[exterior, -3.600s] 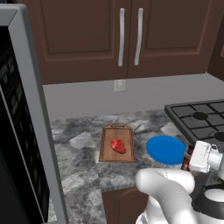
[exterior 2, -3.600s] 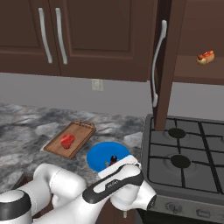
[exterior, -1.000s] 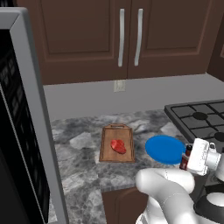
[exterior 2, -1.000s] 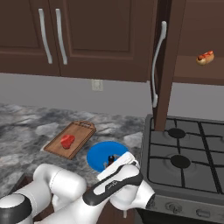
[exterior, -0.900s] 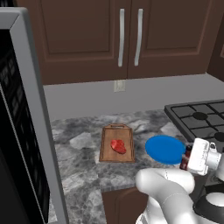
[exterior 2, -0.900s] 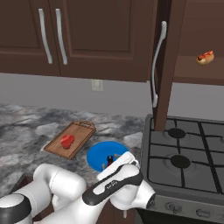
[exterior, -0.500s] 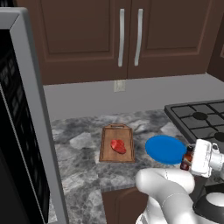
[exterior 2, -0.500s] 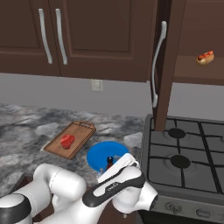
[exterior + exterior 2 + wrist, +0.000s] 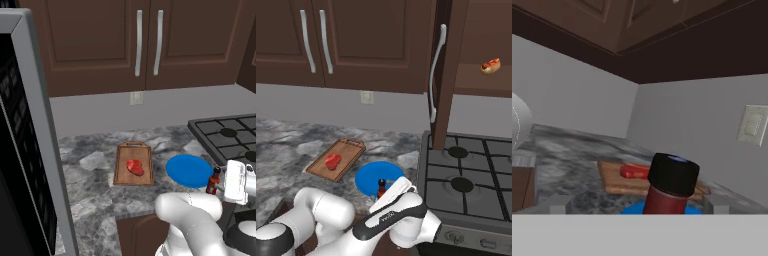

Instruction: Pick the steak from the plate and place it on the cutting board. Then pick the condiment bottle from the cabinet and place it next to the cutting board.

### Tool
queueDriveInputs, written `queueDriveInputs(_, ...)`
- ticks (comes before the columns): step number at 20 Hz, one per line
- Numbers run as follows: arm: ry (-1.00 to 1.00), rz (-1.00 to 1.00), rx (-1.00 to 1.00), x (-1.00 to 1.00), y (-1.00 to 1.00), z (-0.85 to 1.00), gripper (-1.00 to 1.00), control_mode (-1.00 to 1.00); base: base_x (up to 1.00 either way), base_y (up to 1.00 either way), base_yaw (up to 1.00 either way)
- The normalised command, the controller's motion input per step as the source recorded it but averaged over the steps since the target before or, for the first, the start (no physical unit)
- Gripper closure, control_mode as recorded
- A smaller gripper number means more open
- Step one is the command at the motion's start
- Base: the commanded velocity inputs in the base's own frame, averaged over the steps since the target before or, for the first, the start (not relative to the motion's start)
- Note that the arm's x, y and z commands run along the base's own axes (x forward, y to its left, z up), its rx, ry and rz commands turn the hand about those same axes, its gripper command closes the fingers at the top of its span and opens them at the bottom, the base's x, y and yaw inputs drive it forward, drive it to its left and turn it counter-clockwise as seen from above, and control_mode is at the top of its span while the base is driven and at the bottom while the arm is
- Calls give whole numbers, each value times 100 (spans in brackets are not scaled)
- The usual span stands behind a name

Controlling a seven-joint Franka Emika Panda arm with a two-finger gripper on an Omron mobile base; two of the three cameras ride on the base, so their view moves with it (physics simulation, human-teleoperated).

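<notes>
Condiment bottle [image 9: 213, 181] stands at blue plate's [image 9: 187, 170] near rim, right of cutting board [image 9: 132, 164]; gripper [image 9: 224, 183] spread wide. I'd judge it light, rigid, tippy; grasp mid-body.

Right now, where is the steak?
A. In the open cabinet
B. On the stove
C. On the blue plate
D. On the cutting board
D. The steak lies on the cutting board, left of the blue plate, which carries no meat.

The arm folds low, its claw [image 9: 220, 182] level and spread wide.
</notes>
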Motion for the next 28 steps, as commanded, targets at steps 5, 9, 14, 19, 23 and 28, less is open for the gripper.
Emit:
queueDriveInputs(5, 0, 3, 0, -9, -27, 9, -100, -100, 0, 0, 0)
queueDriveInputs(9, -1, 0, 0, -11, -36, 14, -100, -100, 0, 0, 0)
queueDriveInputs(14, -4, 0, -3, -18, -25, 23, -100, -100, 0, 0, 0)
queueDriveInputs(19, -8, -3, -18, -30, -6, 29, -100, -100, 0, 0, 0)
queueDriveInputs(23, -16, -6, -28, -39, 0, 13, -100, -100, 0, 0, 0)
queueDriveInputs(28, -24, -7, -31, -45, 0, 2, -100, -100, 0, 0, 0)
